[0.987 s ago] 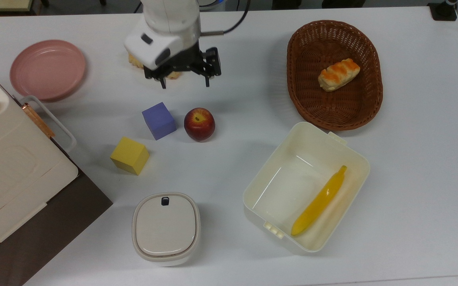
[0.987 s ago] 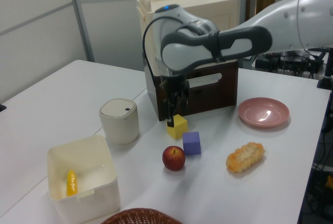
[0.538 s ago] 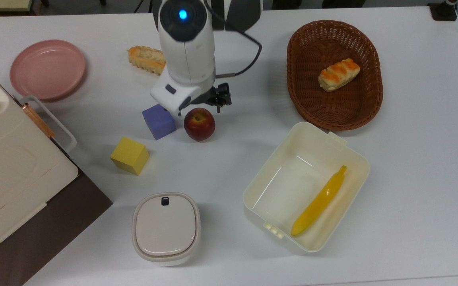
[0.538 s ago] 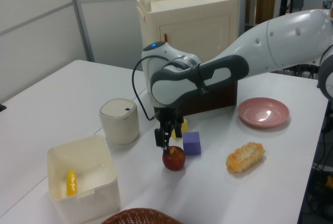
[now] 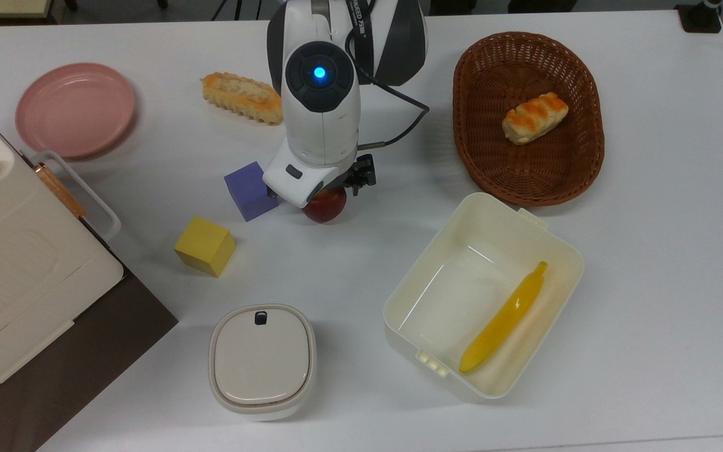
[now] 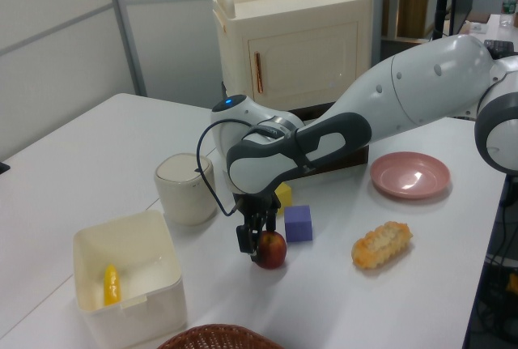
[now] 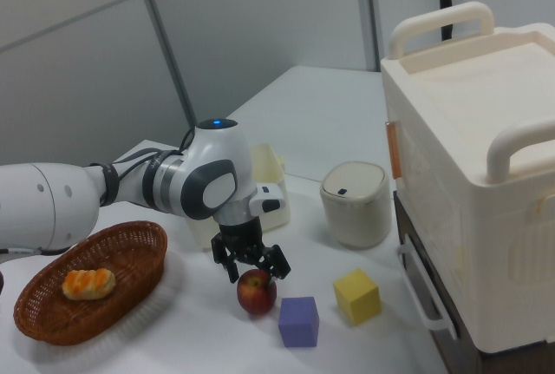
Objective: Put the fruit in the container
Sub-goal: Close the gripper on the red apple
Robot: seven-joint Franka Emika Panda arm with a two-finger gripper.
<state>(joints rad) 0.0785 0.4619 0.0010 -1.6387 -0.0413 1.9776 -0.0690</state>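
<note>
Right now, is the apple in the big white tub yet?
Not yet. The apple sits on the table beside the purple block. The gripper is right above it with its jaws open on either side, so no grab yet. The tub holds just a banana. Left to do: grab, lift, carry, drop in.

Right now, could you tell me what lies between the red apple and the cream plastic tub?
Bare white table, seen in the top view, separates the apple from the tub.
</note>
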